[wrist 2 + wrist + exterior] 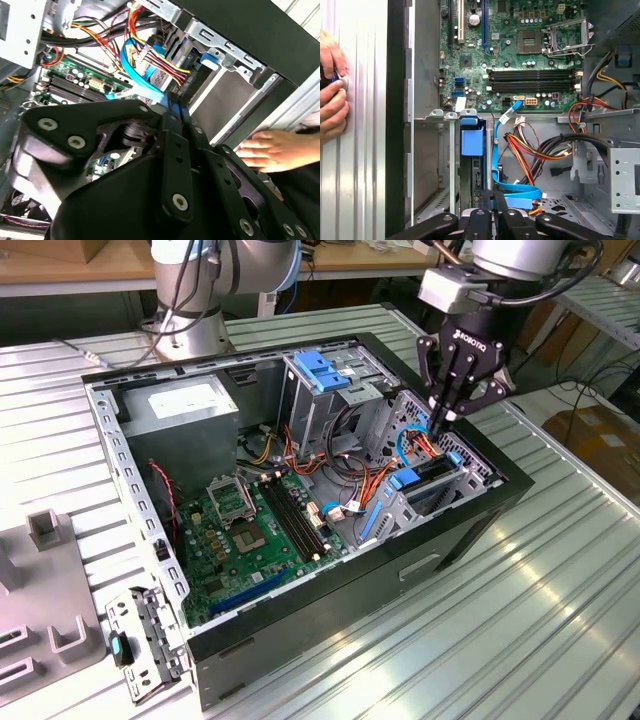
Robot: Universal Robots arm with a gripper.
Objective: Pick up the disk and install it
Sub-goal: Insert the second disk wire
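Setting: ribbed silver metal tabletop (pixel 560 620) carrying everything, wooden benches behind.
Case: open black desktop computer case (pixel 330 615) lying on its side, green motherboard (pixel 250 530) facing up.
Power supply: grey box (pixel 185 415) with white sticker, at the far corner, well apart from the work.
Cage: tall metal cage with blue plastic top (pixel 322 375), just beside the arm.
Gripper: black gripper (pixel 441 426) low over the drive bay at the exterior view's right end of the case; jaws drawn together, tips nearly touching, nothing clearly between them.
Disk: black drive or carrier with blue plastic ends (pixel 472 142) sits on edge in the bay slot, directly under the jaws, its long axis running down into the bay, blue SATA cable (pixel 496 150) just beside it.
Hand: a person's hand (pixel 331 92) rests on the tabletop outside the case wall.
Writing: print on the gripper body, left unread.
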